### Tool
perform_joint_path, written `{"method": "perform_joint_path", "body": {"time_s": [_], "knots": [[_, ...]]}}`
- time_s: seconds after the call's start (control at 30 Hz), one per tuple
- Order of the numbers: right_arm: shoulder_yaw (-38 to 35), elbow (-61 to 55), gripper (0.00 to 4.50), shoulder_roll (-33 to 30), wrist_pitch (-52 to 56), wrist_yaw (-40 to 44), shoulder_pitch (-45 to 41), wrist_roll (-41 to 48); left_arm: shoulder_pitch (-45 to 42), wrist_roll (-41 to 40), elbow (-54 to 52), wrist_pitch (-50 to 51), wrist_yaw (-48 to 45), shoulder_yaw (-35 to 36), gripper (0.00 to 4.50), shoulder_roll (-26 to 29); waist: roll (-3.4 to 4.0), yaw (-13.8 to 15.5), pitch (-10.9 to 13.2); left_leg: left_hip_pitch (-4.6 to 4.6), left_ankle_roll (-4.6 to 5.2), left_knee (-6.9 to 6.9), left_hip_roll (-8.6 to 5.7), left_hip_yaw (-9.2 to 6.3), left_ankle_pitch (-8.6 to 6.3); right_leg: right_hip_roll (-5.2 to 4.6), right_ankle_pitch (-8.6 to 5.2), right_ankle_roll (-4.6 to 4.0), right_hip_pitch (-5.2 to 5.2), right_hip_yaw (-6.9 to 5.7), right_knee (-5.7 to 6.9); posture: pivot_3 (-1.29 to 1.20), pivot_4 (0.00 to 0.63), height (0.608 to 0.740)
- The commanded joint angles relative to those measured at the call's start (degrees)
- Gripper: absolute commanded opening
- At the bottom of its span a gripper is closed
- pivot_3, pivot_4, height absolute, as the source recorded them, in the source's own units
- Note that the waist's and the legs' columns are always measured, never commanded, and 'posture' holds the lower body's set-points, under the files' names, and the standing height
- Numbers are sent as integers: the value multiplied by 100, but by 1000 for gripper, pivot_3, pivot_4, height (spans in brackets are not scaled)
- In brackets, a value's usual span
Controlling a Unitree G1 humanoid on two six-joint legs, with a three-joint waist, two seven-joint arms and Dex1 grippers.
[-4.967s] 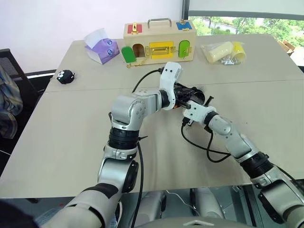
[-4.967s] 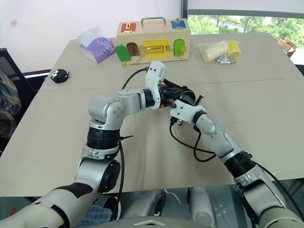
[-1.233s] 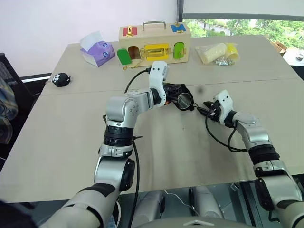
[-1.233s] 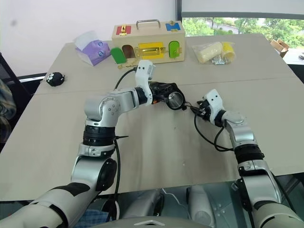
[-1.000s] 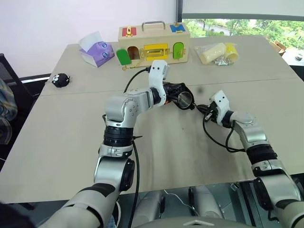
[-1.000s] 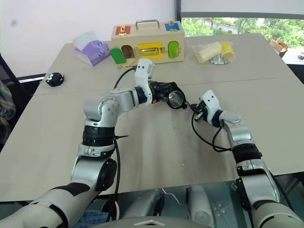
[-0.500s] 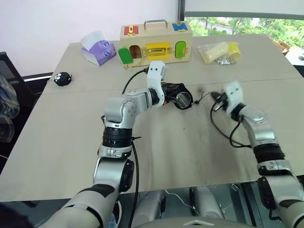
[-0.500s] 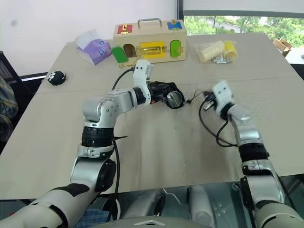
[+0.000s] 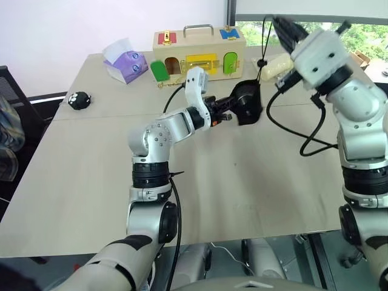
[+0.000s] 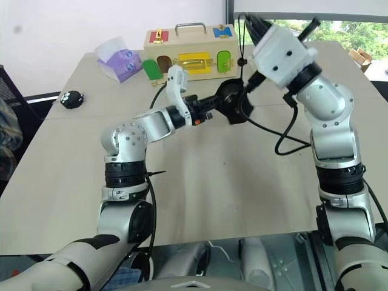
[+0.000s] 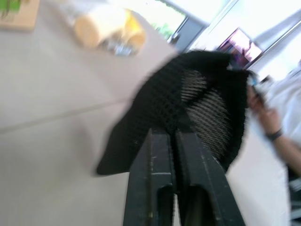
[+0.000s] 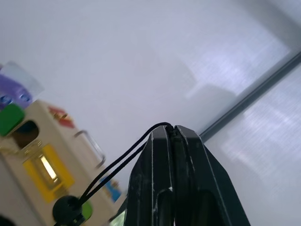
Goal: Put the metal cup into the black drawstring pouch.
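The black drawstring pouch (image 9: 247, 103) hangs just above the table (image 9: 91, 170) in front of the wooden box. My left gripper (image 9: 225, 109) reaches level to its near edge. In the left wrist view its fingers (image 11: 157, 155) lie close together with their tips on the pouch's mesh fabric (image 11: 188, 108). My right gripper (image 9: 279, 24) is raised high and shut on the drawstring cord (image 9: 264, 42). The cord runs down past a black bead (image 9: 262, 62) to the pouch. The right wrist view has the cord (image 12: 141, 141) pinched at the fingertips. The metal cup is hidden.
A wooden latch box (image 9: 199, 51) stands behind the pouch. A purple tissue pack (image 9: 127, 63) lies to its left and a clear bag of yellow items (image 9: 276, 65) to its right. A small black dotted thing (image 9: 79, 99) sits far left. A person (image 11: 277, 127) is beside the table.
My right gripper has swung up high with the cord, lifting the pouch higher. The cup's shiny rim no longer shows in the pouch mouth. My left gripper rose slightly with the pouch.
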Motion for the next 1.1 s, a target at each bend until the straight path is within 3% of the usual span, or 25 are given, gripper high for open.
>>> {"method": "perform_joint_path", "body": {"time_s": [0.03, 0.07, 0.37, 0.7, 0.73, 0.87, 0.9, 1.1], "knots": [[-63, -71, 0, -30, -95, -39, -82, 48, -154, -161, -414, -370, -276, -139, 2139, 76, 0, 2, 1, 0, 0, 0, 0, 0, 0, 0, 0, 0, 1, 0, 0, 0, 150, 710], [-55, -52, 0, -23, -106, -27, -88, 65, -148, -169, -483, -511, -365, -198, 2677, 93, 0, -1, 1, -1, 0, 0, 0, 2, 0, 0, 0, 0, 0, 1, 0, 0, 150, 710], [78, -22, 0, 44, -54, 118, 20, 186, -224, -272, -788, -1345, -663, -413, 2677, 76, 0, -26, 1, 1, 0, -1, 1, 4, 0, 1, 0, 0, -1, 5, 2, 0, 150, 710], [147, -165, 0, 137, 104, 180, -33, 229, -253, -331, -556, -1544, -759, -507, 2677, 142, 0, -23, 1, 1, 0, -1, 1, 3, 0, 5, 0, 0, -1, 4, 2, 0, 150, 710], [150, -204, 0, 152, 132, 182, -54, 234, -264, -330, -492, -1556, -708, -484, 2161, 134, 0, -24, 1, 1, 0, -1, 1, 3, 0, 5, 0, 0, -1, 4, 2, 0, 150, 710], [161, -344, 0, 179, 248, 187, -146, 251, -261, -215, -323, -1624, -749, -611, 820, 190, 0, -24, 1, 1, 0, -1, 1, 3, 0, 5, 0, 0, -1, 3, 2, 0, 150, 710], [166, -372, 0, 182, 274, 185, -172, 253, -247, -158, -307, -1664, -791, -688, 228, 221, 0, -24, 1, 1, 0, -1, 1, 3, 0, 6, 0, 0, -1, 3, 2, 0, 150, 710], [192, -461, 0, 260, 404, 166, -282, 281, -348, 301, -10, -2170, -713, -972, 81, 219, 0, -23, 1, 1, 0, -2, 1, 3, 0, 6, 0, 0, -1, 3, 1, 0, 150, 710]]}}
